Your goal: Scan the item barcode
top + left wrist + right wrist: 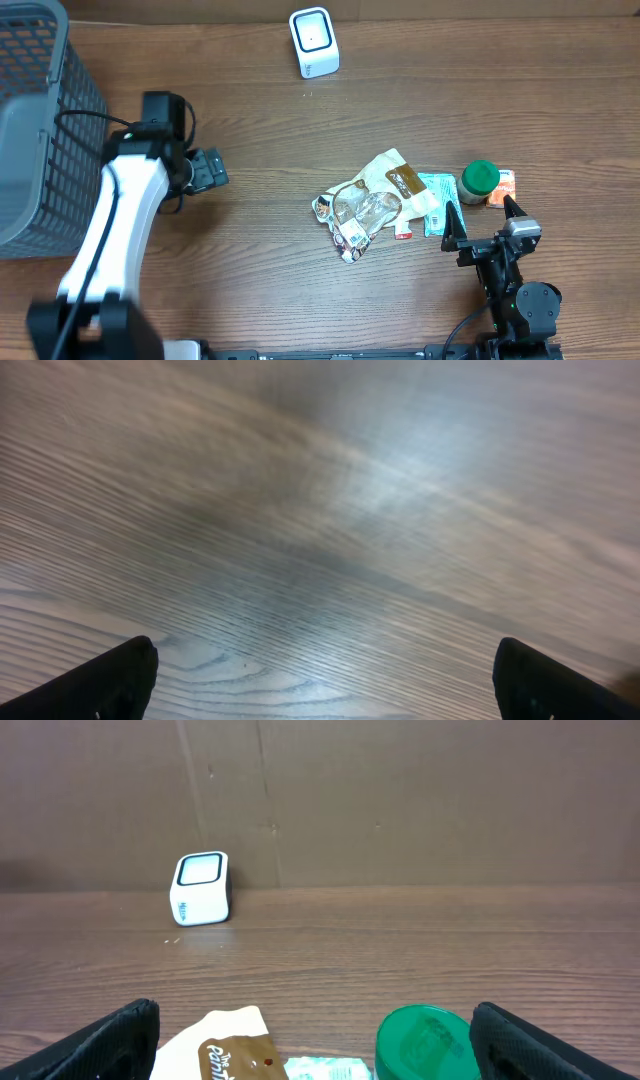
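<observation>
Items: a pile of snack packets lies on the bench, near its middle.
Jar: a green-lid jar stands at the pile's right end.
Scan box: the white scanner sits at the back, well apart from the pile.
Right fingers: mine, spread wide, holding nothing, just beside the pile.
Left fingers: mine, spread wide, empty, near the grey basket.

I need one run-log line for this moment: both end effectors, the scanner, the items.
left end effector: open, empty | right end effector: open, empty, near green-lidded jar | white scanner: far side | packets: centre
</observation>
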Robot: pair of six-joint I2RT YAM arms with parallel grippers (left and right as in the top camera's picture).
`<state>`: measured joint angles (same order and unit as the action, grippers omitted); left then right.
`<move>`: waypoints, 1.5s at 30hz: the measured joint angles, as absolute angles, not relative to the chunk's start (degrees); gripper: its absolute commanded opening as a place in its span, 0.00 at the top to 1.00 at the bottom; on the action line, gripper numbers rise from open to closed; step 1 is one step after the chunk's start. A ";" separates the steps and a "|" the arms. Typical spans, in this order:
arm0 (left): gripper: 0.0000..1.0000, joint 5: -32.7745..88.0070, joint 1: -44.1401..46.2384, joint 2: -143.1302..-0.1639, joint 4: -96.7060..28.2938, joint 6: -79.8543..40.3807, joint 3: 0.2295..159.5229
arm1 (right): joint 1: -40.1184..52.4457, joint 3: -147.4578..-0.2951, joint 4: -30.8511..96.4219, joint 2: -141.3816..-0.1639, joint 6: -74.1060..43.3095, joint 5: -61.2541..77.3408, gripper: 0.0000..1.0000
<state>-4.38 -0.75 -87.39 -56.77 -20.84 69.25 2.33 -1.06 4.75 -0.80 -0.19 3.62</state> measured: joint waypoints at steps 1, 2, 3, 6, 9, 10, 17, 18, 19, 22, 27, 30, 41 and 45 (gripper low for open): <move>0.01 -4.36 -0.75 -84.62 -56.75 -20.84 69.25 | 2.33 -1.06 4.75 -0.80 -0.21 3.60 0.00; 0.01 -4.38 -0.75 -80.99 -56.75 -20.84 69.28 | 2.33 -1.06 4.73 -0.80 -0.21 3.60 0.00; 0.01 -4.36 -0.75 -78.28 -56.73 -20.84 69.28 | 2.33 -1.06 4.75 -0.80 -0.21 3.60 0.00; 0.00 -4.36 -0.75 -66.87 -56.64 -20.84 69.49 | 2.33 -1.06 4.78 -0.80 -0.21 3.62 0.00; 0.00 -4.36 -0.75 -58.15 -56.60 -20.84 69.58 | 2.33 -1.06 4.73 -0.80 -0.19 3.62 0.00; 0.00 -4.36 -0.75 -55.86 -56.60 -20.84 69.58 | 2.33 -1.06 4.73 -0.80 -0.21 3.60 0.00; 0.00 -4.38 -0.75 -44.91 -56.77 -20.84 69.60 | 2.33 -1.06 4.75 -0.80 -0.19 3.60 0.00; 0.00 -4.36 -0.75 -44.38 -56.99 -20.84 69.58 | 2.33 -1.06 4.73 -0.80 -0.19 3.60 0.00; 0.00 -4.36 -0.75 -43.86 -57.21 -20.84 69.56 | 2.33 -1.06 4.75 -0.80 -0.21 3.60 0.00; 0.00 -4.36 -0.75 -41.78 -57.23 -20.84 68.62 | 2.33 -1.06 4.73 -0.80 -0.19 3.57 0.00; 0.00 -4.36 -0.75 -35.94 -57.14 -20.84 65.19 | 2.33 -1.06 4.73 -0.80 -0.19 3.60 0.00; 0.00 -4.38 -0.75 -31.77 -57.21 -20.84 61.01 | 2.33 -1.06 4.73 -0.80 -0.16 3.60 0.00; 0.00 -4.34 -0.75 -13.23 -49.39 -20.97 38.61 | 2.33 -1.06 4.75 -0.73 -0.21 3.60 0.00; 0.00 -4.34 -0.75 -7.92 -33.54 -21.04 32.75 | 2.31 -1.06 4.80 -0.73 -0.21 3.57 0.00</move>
<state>-4.34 -0.75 -7.92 -33.54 -21.04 32.75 2.31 -1.06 4.80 -0.73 -0.21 3.57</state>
